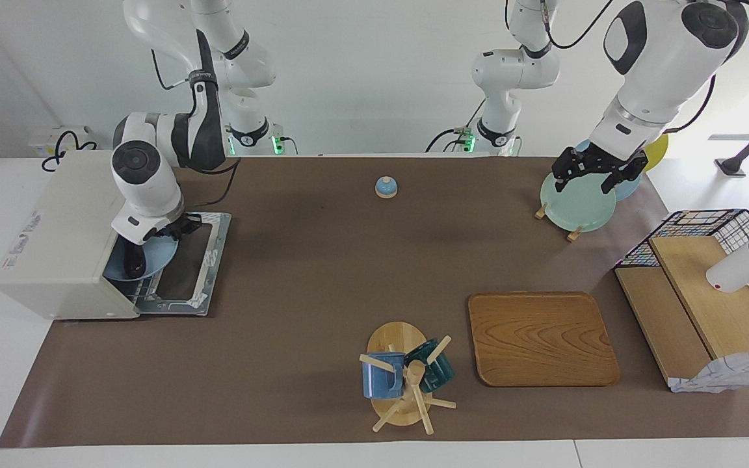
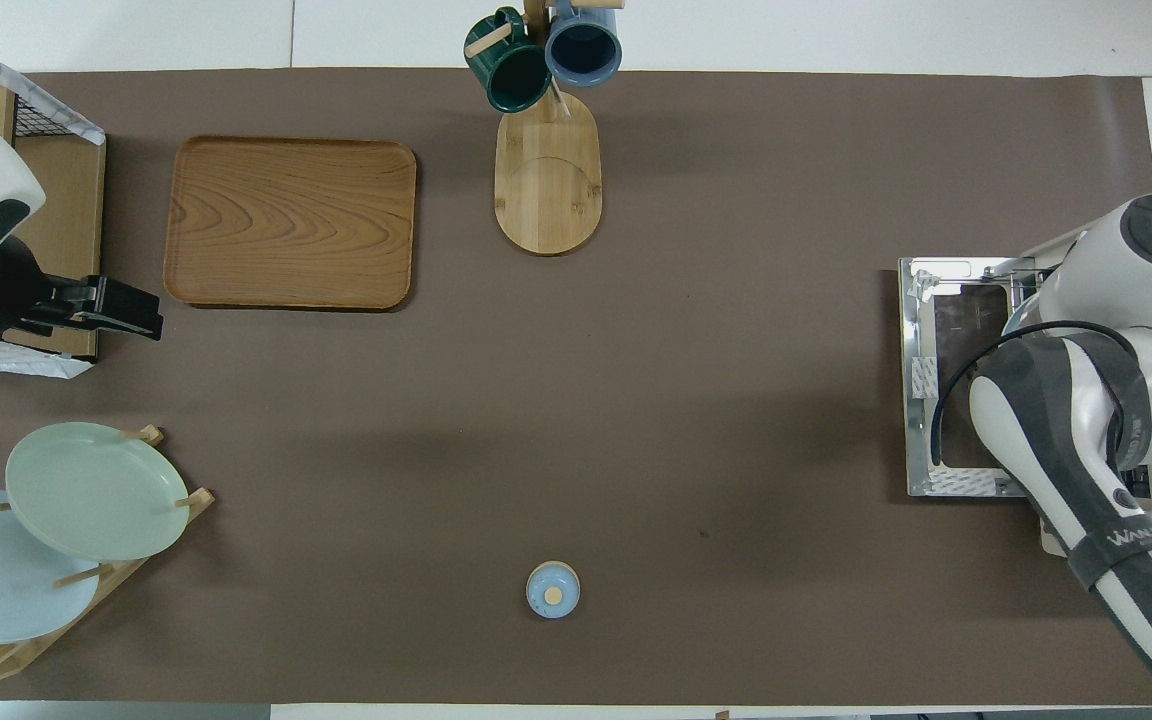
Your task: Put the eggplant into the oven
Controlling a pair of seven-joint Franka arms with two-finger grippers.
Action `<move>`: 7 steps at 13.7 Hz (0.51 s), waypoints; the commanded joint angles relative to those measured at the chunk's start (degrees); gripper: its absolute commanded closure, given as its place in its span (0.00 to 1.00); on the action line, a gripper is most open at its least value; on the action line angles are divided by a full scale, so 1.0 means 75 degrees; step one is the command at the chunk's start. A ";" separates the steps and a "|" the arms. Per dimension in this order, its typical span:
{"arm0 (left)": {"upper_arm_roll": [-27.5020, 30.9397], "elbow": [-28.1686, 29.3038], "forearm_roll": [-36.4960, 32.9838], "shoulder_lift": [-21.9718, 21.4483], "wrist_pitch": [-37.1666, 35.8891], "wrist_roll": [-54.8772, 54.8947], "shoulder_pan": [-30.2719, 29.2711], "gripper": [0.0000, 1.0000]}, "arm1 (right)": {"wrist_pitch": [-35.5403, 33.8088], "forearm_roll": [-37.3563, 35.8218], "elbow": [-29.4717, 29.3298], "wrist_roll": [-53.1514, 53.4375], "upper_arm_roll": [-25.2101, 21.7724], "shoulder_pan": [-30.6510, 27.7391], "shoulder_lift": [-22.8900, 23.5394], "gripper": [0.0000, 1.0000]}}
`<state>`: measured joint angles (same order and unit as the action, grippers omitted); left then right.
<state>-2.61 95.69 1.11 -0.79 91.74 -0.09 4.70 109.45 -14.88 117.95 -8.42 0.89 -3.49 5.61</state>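
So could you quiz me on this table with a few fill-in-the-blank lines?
1. The eggplant lies on a blue ____ at the oven's open mouth.
2. The oven's door is ____.
3. Two ____ hang on the wooden stand, beside the wooden tray.
4. The left end effector hovers over the green ____.

Missing words: plate; open; mugs; plate

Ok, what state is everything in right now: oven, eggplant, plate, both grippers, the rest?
oven: door open, lying flat.
blue plate: partly inside the oven's mouth.
eggplant: lying on the blue plate.
right gripper: over the door, by the blue plate's rim.
left gripper: fingers open, empty, waiting over the plate rack.
green plate: standing in the plate rack.
blue mug: hanging on the mug tree.
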 commanded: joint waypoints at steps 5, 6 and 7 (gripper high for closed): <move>-0.0050 -0.0067 -0.0101 -0.0046 -0.0150 0.0083 -0.0087 0.00 | -0.0108 0.0003 -0.0045 -0.0190 0.0151 -0.0073 -0.0244 0.53; -0.0050 -0.0078 -0.0101 -0.0046 -0.0150 0.0083 -0.0087 0.00 | -0.0295 0.0177 -0.0267 -0.0167 0.0186 0.0101 -0.0221 0.53; -0.0050 -0.0067 -0.0101 -0.0046 -0.0150 0.0083 -0.0099 0.00 | -0.0448 0.0585 -0.0513 -0.0039 0.0186 0.0265 -0.0174 0.57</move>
<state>-2.61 95.68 1.11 -0.79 91.74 -0.10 4.69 108.74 -13.90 116.75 -8.46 1.58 -2.89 4.90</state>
